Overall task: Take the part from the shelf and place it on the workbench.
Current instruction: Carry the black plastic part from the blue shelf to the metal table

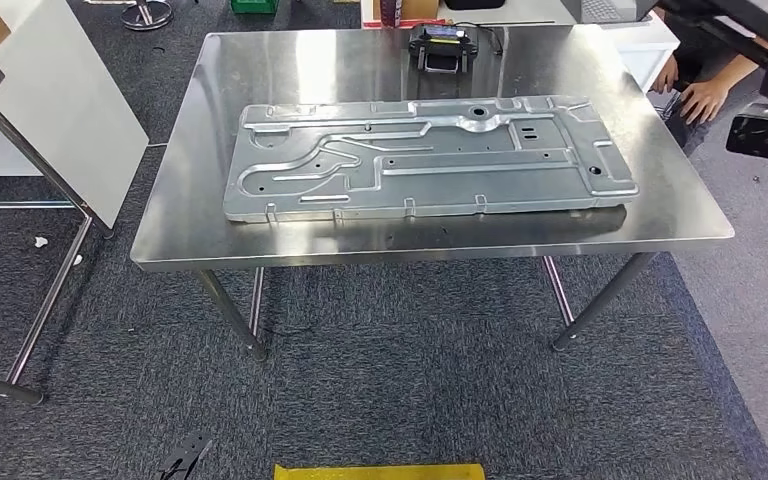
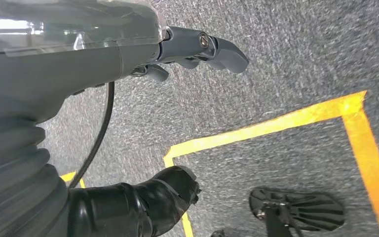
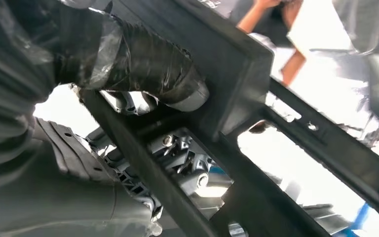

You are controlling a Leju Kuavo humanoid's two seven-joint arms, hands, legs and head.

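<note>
My right hand (image 3: pixel 128 74) grips a black frame-like part (image 3: pixel 237 64); its taped thumb presses on one flat bar while the fingers sit behind the frame. In the head view the black part (image 1: pixel 760 55) reaches in at the upper right, above and beyond the right end of the steel workbench (image 1: pixel 190 230). My left hand (image 2: pixel 187 47) hangs over the grey carpet with nothing in it, thumb stretched out.
A large stamped metal panel (image 1: pixel 430 155) lies on the workbench. A small black device (image 1: pixel 442 47) stands at its far edge. A person's hand (image 1: pixel 702 98) is at the far right. A white board (image 1: pixel 50 100) and a metal frame (image 1: pixel 35 165) stand left. Yellow floor tape (image 1: pixel 380 471) lies near me.
</note>
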